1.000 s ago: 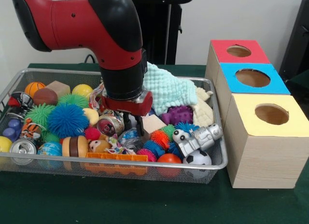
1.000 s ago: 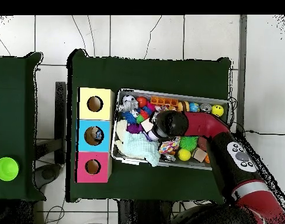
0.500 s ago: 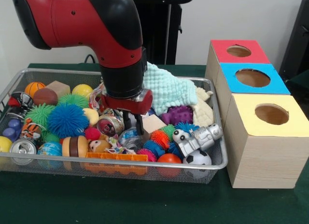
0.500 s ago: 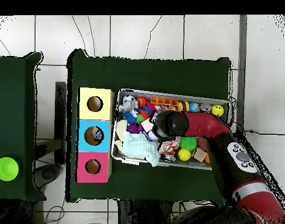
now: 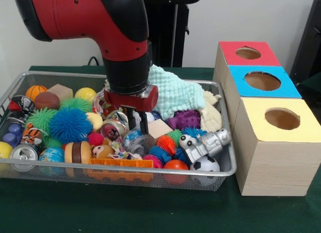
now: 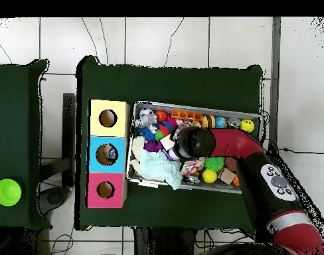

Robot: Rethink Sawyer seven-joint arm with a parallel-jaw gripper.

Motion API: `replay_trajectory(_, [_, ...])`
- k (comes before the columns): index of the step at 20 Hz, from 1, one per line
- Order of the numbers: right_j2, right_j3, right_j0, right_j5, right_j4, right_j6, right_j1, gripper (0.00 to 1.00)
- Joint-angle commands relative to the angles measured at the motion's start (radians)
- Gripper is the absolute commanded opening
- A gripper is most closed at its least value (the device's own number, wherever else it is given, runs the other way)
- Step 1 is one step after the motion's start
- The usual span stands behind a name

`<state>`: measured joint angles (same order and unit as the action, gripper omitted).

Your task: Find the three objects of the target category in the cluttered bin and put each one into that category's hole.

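Note:
A wire bin (image 5: 226, 168) on the green table is packed with toys: a blue spiky ball (image 5: 69, 125), a crushed silver can (image 5: 114, 128), a wooden block (image 5: 159, 127), a silver robot toy (image 5: 205, 142) and a mint cloth (image 5: 175, 92). My gripper (image 5: 138, 125) hangs over the bin's middle, gripping a clear plastic bottle with a blue label, between the can and the block. In the overhead view the arm's head (image 6: 193, 141) covers the gripper. Three boxes with round holes stand beside the bin: red (image 5: 248, 53), blue (image 5: 263, 81) and yellow (image 5: 281, 118).
Other clutter includes a small basketball (image 5: 35, 91), a purple spiky toy (image 5: 184, 118), a soccer ball (image 5: 204, 165), a second can (image 5: 23, 153) and an orange comb-like piece (image 5: 120, 163). A green bowl (image 6: 7, 191) sits on a separate table.
The arm has risen a little above the clutter. The bottle in my gripper has shifted; the bin's other contents look unmoved.

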<state>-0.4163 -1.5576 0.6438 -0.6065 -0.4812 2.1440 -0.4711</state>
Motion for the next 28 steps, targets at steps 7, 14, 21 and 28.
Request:
replay_trajectory(7, [-0.045, -0.071, 0.001, 0.030, -0.021, -0.077, -0.060, 0.00])
replay_trajectory(14, [-0.051, -0.079, 0.007, 0.011, -0.005, -0.079, -0.075, 0.00])
replay_trajectory(21, [-0.051, -0.089, 0.000, -0.005, 0.008, -0.069, -0.093, 0.00])
replay_trajectory(28, [-0.050, -0.102, -0.020, -0.039, 0.035, -0.046, -0.124, 0.00])
